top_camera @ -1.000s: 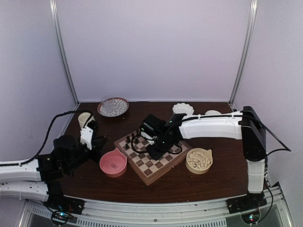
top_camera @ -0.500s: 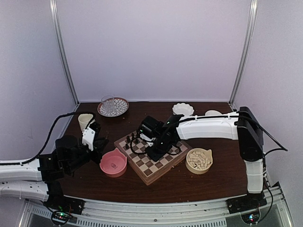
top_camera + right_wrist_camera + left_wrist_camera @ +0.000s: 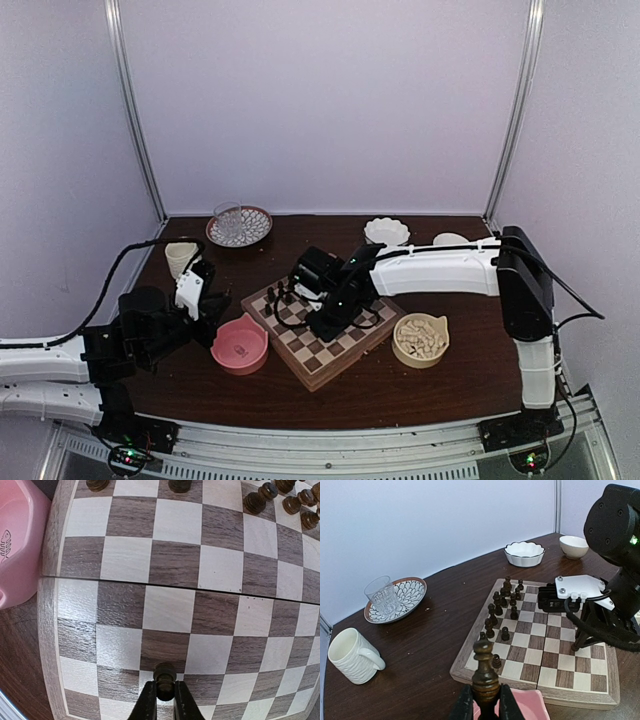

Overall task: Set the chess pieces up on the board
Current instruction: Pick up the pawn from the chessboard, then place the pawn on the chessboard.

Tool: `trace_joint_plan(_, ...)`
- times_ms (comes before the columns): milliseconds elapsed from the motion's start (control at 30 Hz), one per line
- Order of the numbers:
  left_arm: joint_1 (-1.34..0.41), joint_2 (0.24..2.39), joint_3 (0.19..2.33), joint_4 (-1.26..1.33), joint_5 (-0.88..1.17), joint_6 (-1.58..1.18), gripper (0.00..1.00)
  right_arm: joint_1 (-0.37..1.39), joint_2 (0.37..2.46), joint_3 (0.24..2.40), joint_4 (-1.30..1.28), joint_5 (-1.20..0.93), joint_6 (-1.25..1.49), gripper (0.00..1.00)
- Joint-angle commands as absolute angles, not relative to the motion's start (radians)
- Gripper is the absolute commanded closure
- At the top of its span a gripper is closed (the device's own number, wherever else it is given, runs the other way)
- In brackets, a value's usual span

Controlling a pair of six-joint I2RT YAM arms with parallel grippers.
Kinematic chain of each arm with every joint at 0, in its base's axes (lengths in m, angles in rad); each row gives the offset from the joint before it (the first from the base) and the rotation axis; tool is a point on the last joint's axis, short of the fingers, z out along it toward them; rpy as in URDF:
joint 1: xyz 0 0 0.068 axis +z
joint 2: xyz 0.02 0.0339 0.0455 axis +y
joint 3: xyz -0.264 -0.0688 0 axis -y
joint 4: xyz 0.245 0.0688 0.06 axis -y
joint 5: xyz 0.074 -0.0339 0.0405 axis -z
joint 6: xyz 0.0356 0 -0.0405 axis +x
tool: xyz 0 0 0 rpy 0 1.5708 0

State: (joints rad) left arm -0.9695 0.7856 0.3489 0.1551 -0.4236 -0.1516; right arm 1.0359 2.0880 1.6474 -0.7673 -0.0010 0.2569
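Right wrist view is showing the right fingers (image 3: 147, 702) pinching a dark pawn (image 3: 165, 675) that may be tipping over if let go crooked, while the left fingers (image 3: 463, 707) are gripping a taller piece (image 3: 485, 672).

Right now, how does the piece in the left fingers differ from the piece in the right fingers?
The piece in the left fingers is tall with a knobbed crown, upright above the pink bowl, off the board. The piece in the right fingers, seen only from above, shows a small round top and is over the board's squares. Both are dark brown and pinched between shut fingers.
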Motion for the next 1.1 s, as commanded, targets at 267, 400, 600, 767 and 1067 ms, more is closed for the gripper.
trace_joint_plan(267,-0.965,0.769,0.359,0.176,-0.421,-0.153,1.0,1.035,2.03,1.666,-0.668,0.042,0.211,0.98)
trace_joint_plan(400,-0.964,0.754,0.352,0.171,-0.432,-0.158,1.0,1.034,2.068,1.73,-0.689,0.083,0.205,0.98)
trace_joint_plan(600,-0.965,0.751,0.352,0.165,-0.425,-0.16,1.0,1.026,2.103,1.805,-0.684,0.117,0.183,0.96)
trace_joint_plan(767,-0.964,0.758,0.357,0.155,-0.403,-0.156,1.0,1.015,2.156,1.885,-0.67,0.151,0.167,0.97)
trace_joint_plan(1067,-0.964,0.745,0.359,0.119,-0.388,-0.161,1.0,0.982,2.26,1.98,-0.633,0.149,0.167,0.97)
